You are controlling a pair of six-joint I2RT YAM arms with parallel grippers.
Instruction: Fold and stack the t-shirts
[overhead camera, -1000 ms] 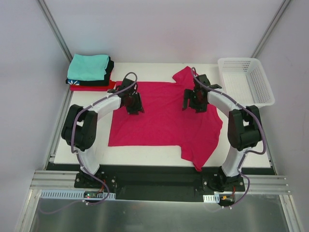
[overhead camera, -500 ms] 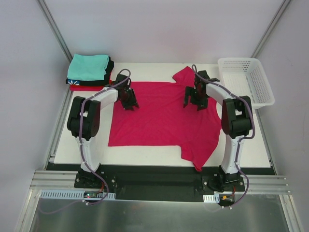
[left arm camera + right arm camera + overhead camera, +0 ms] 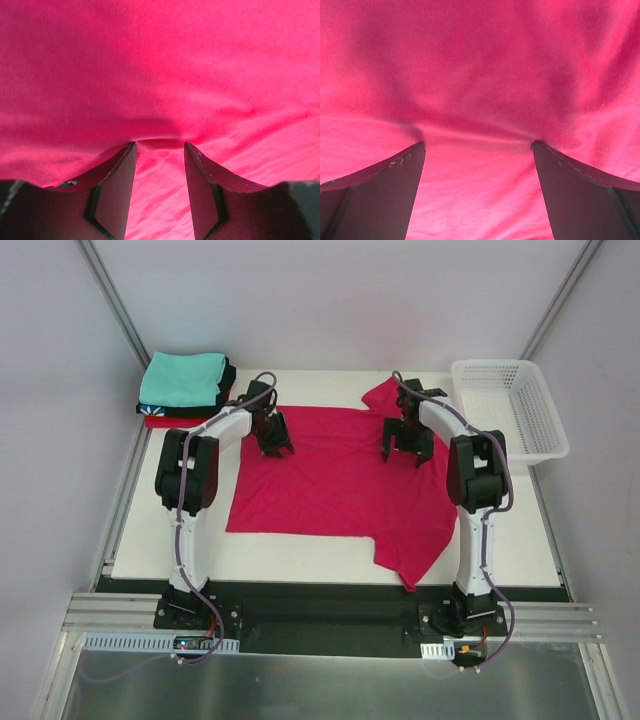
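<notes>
Counter (image 3: 330, 555) of white board is seen enclosed by pale walls, with metal posts at the far corners and a metal rail along the near edge, where both arms are bolted. The crimson-pink t-shirt (image 3: 340, 490) is spread flat across it, beneath both pincers. One sleeve is pointed away just behind the right pincer, and another part is draped over the near edge. A folded stack of t-shirts (image 3: 185, 390), with teal above black and red, is set well to the left of the left pincer. A white mesh basket (image 3: 510, 405) is placed to the right of the right pincer.

Only cloth is shown by the wrist views. The left pincer (image 3: 160, 144) is seen part-way apart, its tips pressed into the fabric and a low ridge raised between them. The right pincer (image 3: 477, 145) is spread wide, its tips laid on softly creased cloth. The left gap cannot be judged clearly from the top view.
</notes>
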